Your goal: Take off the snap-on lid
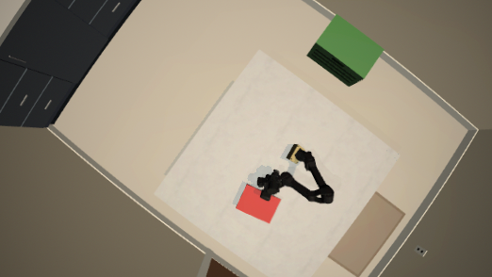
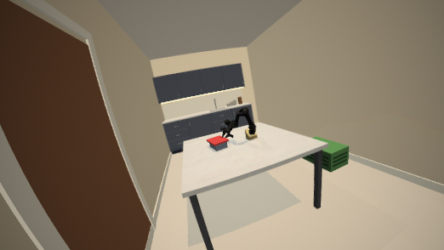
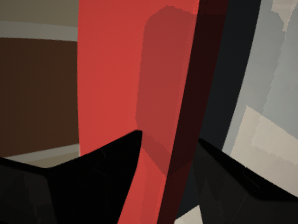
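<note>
Storage box [image 2: 219, 146] [image 3: 235, 75], one, dark grey, upright on the pale bench [image 1: 330, 127] [image 2: 255, 155]. Lid [image 1: 258, 203] [image 2: 217, 140] [image 3: 112, 75], one, red, seated on the box. Jaws [image 1: 266, 194] [image 2: 227, 136], one pair, black, partly open, around the lid's edge, one finger over its top, the other by its side. Arm [image 1: 320, 176] [image 2: 243, 111], one, black, jointed, bent, on a yellowish base [image 1: 296, 160] [image 2: 251, 136].

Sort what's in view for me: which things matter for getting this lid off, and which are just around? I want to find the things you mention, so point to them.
For the job:
- red lid [image 1: 256, 207] [image 2: 217, 139] [image 3: 135, 60], on the box
- grey box [image 2: 219, 146] under it
- table [image 1: 212, 141] [image 2: 255, 157], where the lid goes
- arm's gripper [image 1: 266, 195] [image 2: 224, 136] [image 3: 166, 141], fingers around the lid's edge

Just around:
- green cabinet [image 1: 351, 44] [image 2: 336, 149]
- kitchen cupboards [image 1: 42, 42] [image 2: 197, 82]
- brown door [image 2: 47, 127]
</note>
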